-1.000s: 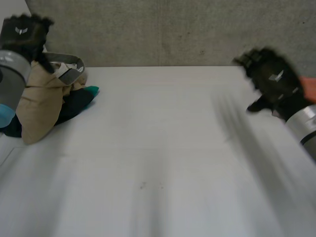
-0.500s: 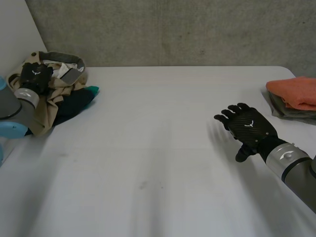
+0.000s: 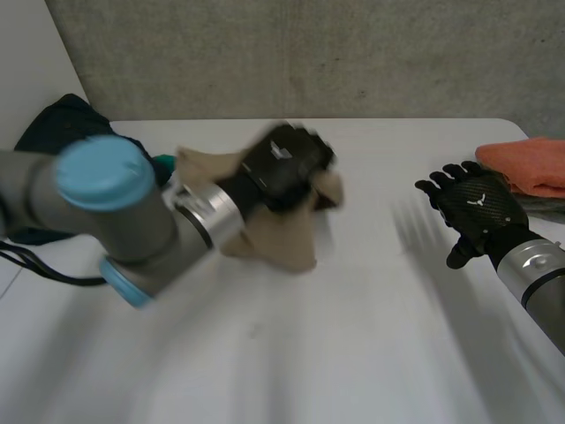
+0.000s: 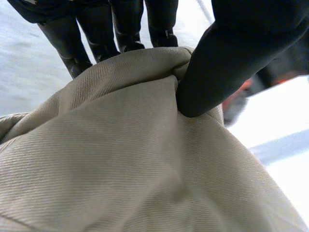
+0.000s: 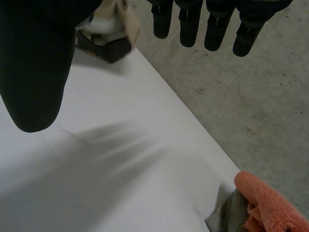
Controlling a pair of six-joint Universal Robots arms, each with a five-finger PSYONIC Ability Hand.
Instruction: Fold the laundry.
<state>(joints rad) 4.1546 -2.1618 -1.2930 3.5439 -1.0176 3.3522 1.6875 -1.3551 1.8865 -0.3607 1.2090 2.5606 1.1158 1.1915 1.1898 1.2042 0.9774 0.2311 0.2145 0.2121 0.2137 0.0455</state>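
My left hand (image 3: 287, 165) pinches the tan garment (image 4: 120, 159) above the table — soft, light, floppy; I'd take a hem. Right hand (image 3: 475, 208) spread, empty.

Hands: 2, both black. Left hand (image 3: 287, 168) has 1 beige cloth (image 3: 282, 238) pinched betw. thumb & fingers. Right hand (image 3: 472, 208) has 0 items, fingers straight.

Arms: 2, grey w/ light-blue caps.

Cloth items: 5 at most.
- 1 beige cloth, in left hand.
- 1 dark cloth (image 3: 48, 132) + 1 teal bit (image 3: 164, 162), well to the left of left hand, past its arm. Can't tell if these are separate pcs.
- 1 orange towel (image 3: 530, 163) lying on 1 grey cloth (image 5: 228, 215), a stack of 2 just beside right hand on its outer side.

Table (image 3: 353, 353): 1, white.
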